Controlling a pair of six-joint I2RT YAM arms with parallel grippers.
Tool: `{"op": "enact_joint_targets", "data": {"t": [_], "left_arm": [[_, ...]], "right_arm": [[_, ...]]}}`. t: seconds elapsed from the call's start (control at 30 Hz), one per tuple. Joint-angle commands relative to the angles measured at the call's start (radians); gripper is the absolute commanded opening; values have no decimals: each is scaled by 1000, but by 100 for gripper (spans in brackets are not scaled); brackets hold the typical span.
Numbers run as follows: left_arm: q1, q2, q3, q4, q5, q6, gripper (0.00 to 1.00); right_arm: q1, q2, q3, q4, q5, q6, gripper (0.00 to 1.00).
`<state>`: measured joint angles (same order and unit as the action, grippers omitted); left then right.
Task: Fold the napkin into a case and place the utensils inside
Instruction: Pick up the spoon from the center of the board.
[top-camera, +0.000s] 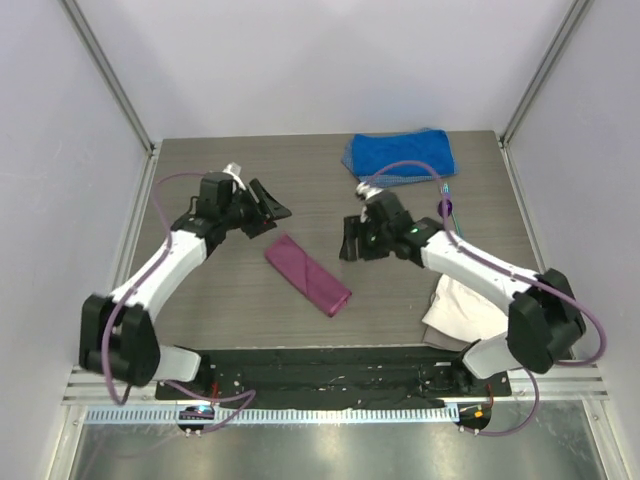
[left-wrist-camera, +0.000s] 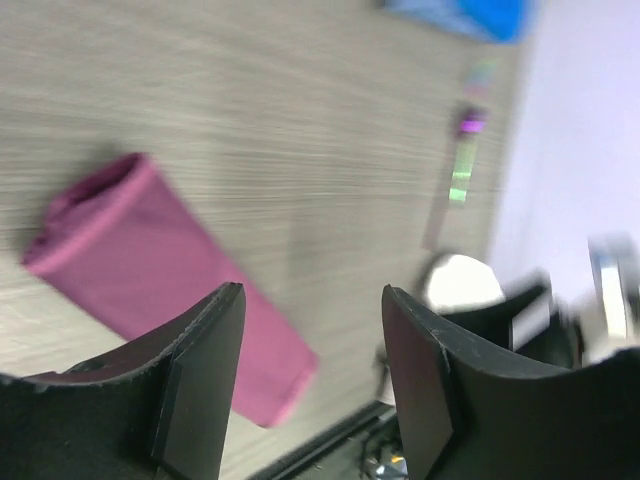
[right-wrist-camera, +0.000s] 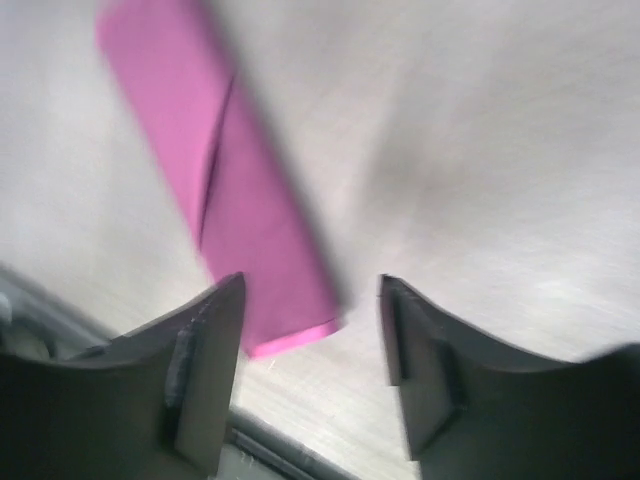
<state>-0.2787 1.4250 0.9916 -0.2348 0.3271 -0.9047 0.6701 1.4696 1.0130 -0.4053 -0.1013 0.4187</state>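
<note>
The napkin (top-camera: 307, 274) lies flat in the middle of the table as a narrow magenta-purple strip, the case. It also shows in the left wrist view (left-wrist-camera: 140, 260) and the right wrist view (right-wrist-camera: 230, 180). My left gripper (top-camera: 272, 215) hovers up and to the left of the strip, open and empty (left-wrist-camera: 312, 295). Just right of the strip my right gripper (top-camera: 347, 238) is also open with nothing between its fingers (right-wrist-camera: 310, 285). The spoon's purple bowl (top-camera: 446, 208) and a bit of the teal fork (top-camera: 446, 190) lie beside the right arm, partly hidden by it.
A thick blue towel (top-camera: 400, 155) lies at the back right of the table. A white cloth (top-camera: 460, 310) lies near the right arm's base. Grey walls enclose the table on three sides, and a black base plate (top-camera: 330, 370) runs along the near edge.
</note>
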Motion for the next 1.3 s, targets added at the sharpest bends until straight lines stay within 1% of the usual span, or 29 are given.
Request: {"op": "enact_joint_targets", "data": {"t": [0.0, 0.03, 0.07, 0.1, 0.13, 0.17, 0.2, 0.23, 0.27, 0.37, 0.4, 0.47, 0.5, 0.53, 0.6, 0.73, 0.8, 1.07, 1.23, 1.27], "left_arm": [[-20, -213, -14, -77, 61, 29, 63], [-40, -244, -24, -83, 72, 29, 63], [-53, -273, -34, -92, 82, 29, 64], [-69, -331, -60, -95, 82, 26, 64], [-91, -354, -74, -98, 79, 23, 64], [-138, -379, -90, -95, 69, 17, 64], [-170, -396, -114, -93, 57, 9, 64], [-201, -418, -126, -86, 46, -5, 64], [-270, -423, -136, -78, 37, -11, 64], [-370, -423, -160, -52, -5, -31, 63], [-431, -420, -169, -40, -29, -34, 62], [-490, -413, -179, -31, -55, -42, 62], [-538, -411, -186, -25, -66, -43, 62], [-559, -408, -191, -12, -85, -45, 62], [-588, -399, -203, 2, -97, -51, 62], [-622, -390, -223, 23, -99, -57, 61], [-623, -393, -232, 26, -97, -57, 61], [-623, -419, -243, 9, -106, -49, 60], [-623, -410, -237, -6, -105, -39, 60], [-623, -408, -235, -6, -108, -39, 60]], "right_arm": [[-179, -77, 94, -102, 236, 46, 69], [-220, -72, 107, -139, 250, 52, 73], [-269, -68, 128, -145, 259, 54, 74], [-347, -60, 137, -154, 273, 61, 75], [-392, -37, 147, -167, 291, 61, 77], [-427, -19, 166, -165, 293, 55, 77], [-488, 1, 176, -165, 296, 43, 77], [-513, 59, 188, -167, 296, 37, 77], [-533, 89, 214, -167, 287, 29, 77], [-604, 208, 265, -185, 273, 3, 76], [-615, 233, 271, -185, 262, -6, 75], [-626, 273, 276, -168, 282, -38, 75], [-626, 282, 271, -159, 287, -49, 75], [-627, 290, 271, -149, 293, -54, 74], [-629, 314, 280, -147, 330, -60, 71], [-629, 343, 309, -145, 325, -83, 67], [-633, 365, 338, -147, 330, -87, 65], [-647, 475, 410, -158, 310, -101, 50], [-655, 497, 407, -152, 325, -113, 48], [-656, 506, 406, -152, 327, -112, 46]]}}
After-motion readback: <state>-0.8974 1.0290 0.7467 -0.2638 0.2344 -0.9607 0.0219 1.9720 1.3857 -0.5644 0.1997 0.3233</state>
